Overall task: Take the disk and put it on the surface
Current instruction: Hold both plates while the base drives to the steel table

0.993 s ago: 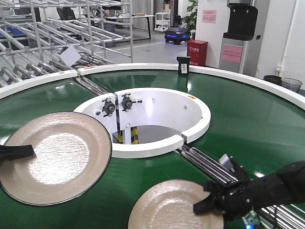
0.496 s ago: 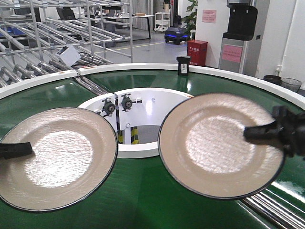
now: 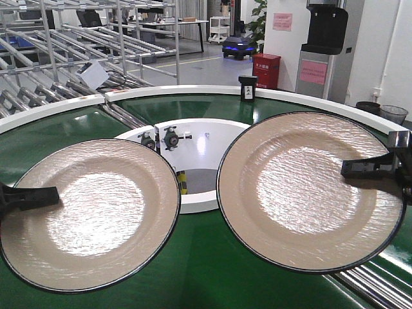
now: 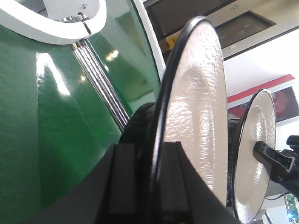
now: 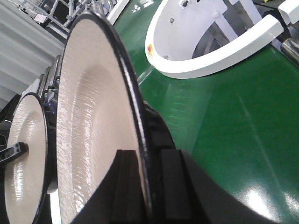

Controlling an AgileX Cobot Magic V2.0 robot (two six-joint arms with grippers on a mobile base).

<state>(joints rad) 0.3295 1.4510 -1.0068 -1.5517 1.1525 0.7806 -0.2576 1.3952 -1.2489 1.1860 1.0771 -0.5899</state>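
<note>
Disks of round, shallow-dished form fill the front view, one per arm. The left disk is cream-beige with a fine rippled texture, a glossy sheen at its centre and a thin black edge. The right disk matches it in colour, grain and rim. Both are held up off the belt, faces tilted toward the camera, side by side with their black edges near but apart over the middle of the scene.

The left tool — matte black, with flat blocky fingers — is clamped on the left edge of the left disk. The left wrist view shows that rim pinched edge-on between two square black pads. The right tool, of the same black make, grips the right edge of the right disk, and its wrist view shows the thin rim squeezed between its two pads likewise.

Beneath lies the belt, a smooth glossy green ring that throws back the ceiling lights. It is bounded by a white inner rim curved round a central opening and a white outer rim at the far side. Bare steel rollers cross the belt at the near right — slim, shiny cylinders lying parallel.
</note>
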